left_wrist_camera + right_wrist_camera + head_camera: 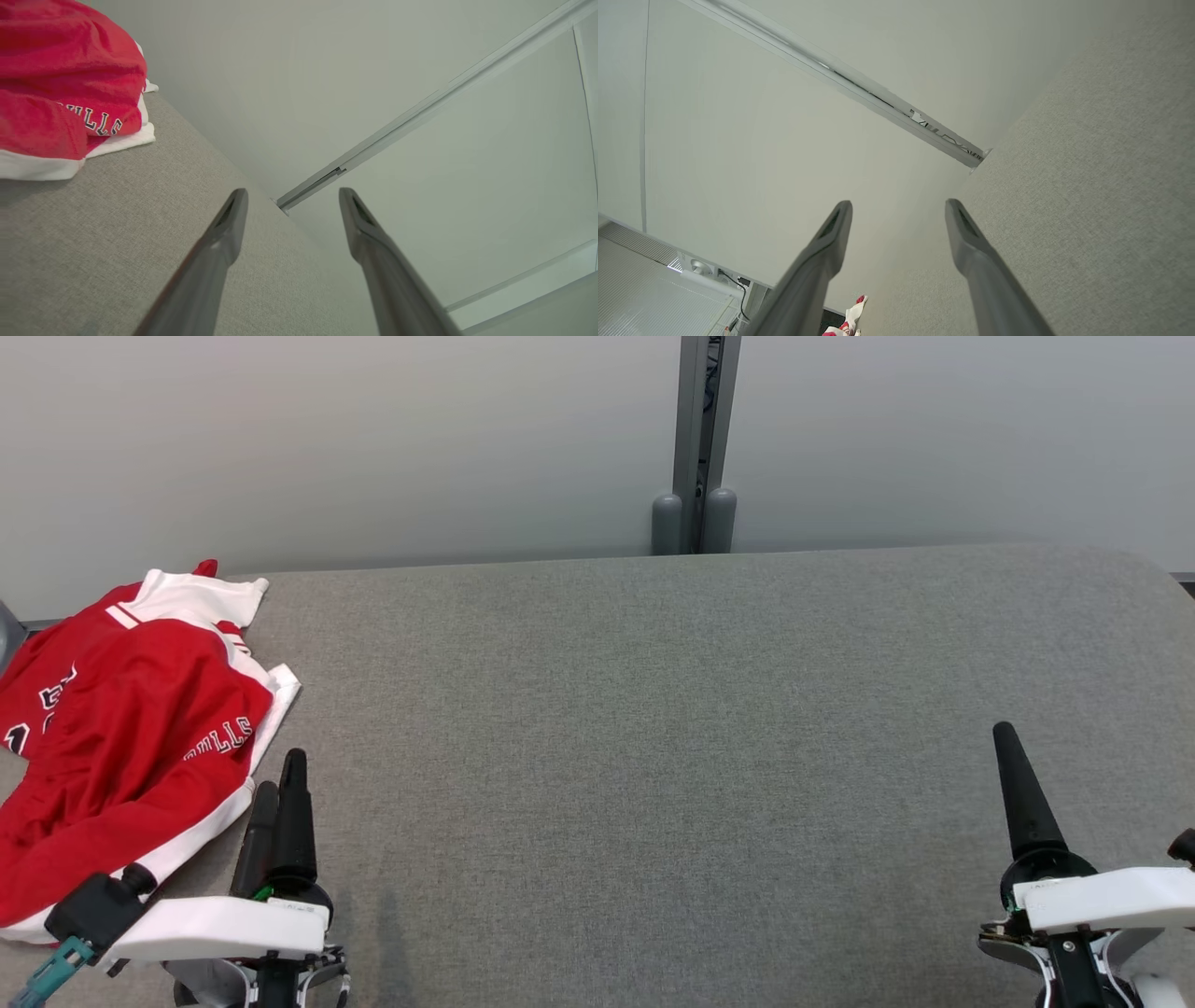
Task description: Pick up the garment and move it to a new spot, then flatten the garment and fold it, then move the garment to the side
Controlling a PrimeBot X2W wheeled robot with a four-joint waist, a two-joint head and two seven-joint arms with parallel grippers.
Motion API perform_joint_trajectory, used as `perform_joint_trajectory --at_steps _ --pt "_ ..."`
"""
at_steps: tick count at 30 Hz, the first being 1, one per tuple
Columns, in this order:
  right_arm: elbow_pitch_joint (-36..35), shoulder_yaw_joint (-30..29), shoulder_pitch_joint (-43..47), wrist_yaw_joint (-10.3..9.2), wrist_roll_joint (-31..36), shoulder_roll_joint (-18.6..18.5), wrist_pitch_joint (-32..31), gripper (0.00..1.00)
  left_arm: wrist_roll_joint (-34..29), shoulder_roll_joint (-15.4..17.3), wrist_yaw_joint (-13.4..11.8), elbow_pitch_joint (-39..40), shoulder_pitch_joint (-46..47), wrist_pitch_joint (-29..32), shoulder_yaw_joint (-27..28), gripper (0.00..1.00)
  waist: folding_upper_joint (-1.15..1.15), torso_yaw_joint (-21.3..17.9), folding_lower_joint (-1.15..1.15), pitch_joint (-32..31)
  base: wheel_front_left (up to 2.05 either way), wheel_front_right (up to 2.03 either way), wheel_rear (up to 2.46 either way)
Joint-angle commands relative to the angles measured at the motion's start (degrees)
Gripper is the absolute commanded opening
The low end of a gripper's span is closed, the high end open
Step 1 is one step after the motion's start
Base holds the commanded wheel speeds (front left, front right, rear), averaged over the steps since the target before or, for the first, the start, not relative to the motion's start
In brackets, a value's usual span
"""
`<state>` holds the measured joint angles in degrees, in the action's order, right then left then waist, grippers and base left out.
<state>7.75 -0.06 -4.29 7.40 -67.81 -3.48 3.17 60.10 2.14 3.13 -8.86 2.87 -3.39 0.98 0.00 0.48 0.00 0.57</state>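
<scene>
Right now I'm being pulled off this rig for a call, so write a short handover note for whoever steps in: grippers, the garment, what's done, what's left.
Left gripper: open, empty, just right of the garment, not touching it.
Right gripper: open, empty, over the near right of the table.
Garment: red and white, bunched at the table's far left, neither flat nor neatly folded.
Done: nothing that shows.
Left: pick up, move, flatten, fold, set aside.
</scene>
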Motion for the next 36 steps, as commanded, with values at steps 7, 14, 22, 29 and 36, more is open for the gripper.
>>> perform_joint_trajectory --at_steps 7,14,22,29,36 --pt "-0.6 1.3 -1.6 0.06 11.1 -1.1 1.9 1.00 -11.2 0.5 -4.8 -0.9 1.3 -1.7 -1.8 1.00 0.00 0.1 0.00 0.1 0.00 0.00 0.00" --pt "-0.4 2.6 -1.9 0.07 20.6 -2.1 3.2 1.00 -19.1 0.5 -7.0 -2.5 2.1 -2.9 -3.4 1.00 0.00 0.0 0.00 0.1 0.00 0.00 0.00" --pt "0.3 1.7 -1.9 0.08 30.4 -1.9 4.5 1.00 -25.4 0.6 -8.0 -2.4 2.1 -4.3 -4.2 1.00 0.00 0.1 0.00 0.1 0.00 0.00 0.00" --pt "1.4 2.0 -2.2 0.09 37.5 -2.1 5.6 1.00 -29.6 0.6 -8.3 -2.0 1.9 -5.3 -3.8 1.00 0.00 0.1 0.00 0.0 0.00 0.00 0.00" --pt "2.0 1.6 -2.3 0.09 40.9 -1.9 6.6 1.00 -32.7 0.7 -8.4 -1.4 1.8 -6.4 -3.6 1.00 0.00 0.2 0.00 0.2 0.00 0.00 0.00"
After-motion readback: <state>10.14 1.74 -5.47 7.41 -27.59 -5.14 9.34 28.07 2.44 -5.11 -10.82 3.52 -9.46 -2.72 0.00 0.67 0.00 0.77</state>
